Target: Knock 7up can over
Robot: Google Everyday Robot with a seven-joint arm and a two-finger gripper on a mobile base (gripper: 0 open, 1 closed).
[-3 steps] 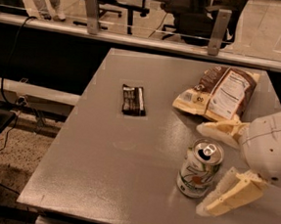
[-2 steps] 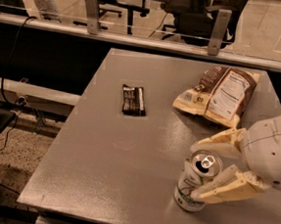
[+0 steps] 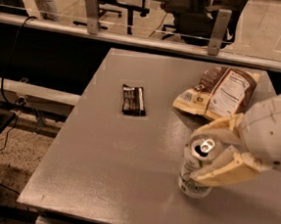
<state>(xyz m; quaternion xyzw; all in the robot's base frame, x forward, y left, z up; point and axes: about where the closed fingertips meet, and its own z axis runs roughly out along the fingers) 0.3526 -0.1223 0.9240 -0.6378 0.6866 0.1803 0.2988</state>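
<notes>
The 7up can (image 3: 190, 168) stands near the table's front right, white and silver with its pull-tab top showing, and looks upright or slightly leaning. My gripper (image 3: 196, 156) reaches in from the right with its two cream fingers closed, one on each side of the can. The near finger (image 3: 224, 169) lies against the can's right side and covers part of it. The far finger (image 3: 221, 129) sits just behind the can's top.
A brown-and-cream snack bag (image 3: 221, 93) lies behind the gripper at the back right. A flat dark wrapped bar (image 3: 132, 99) lies mid-table to the left. The grey table (image 3: 115, 170) ends at a front edge just below the can. Office chairs and a rail stand behind.
My gripper has closed around the can. The near finger now rests against the can. The can still stands.
</notes>
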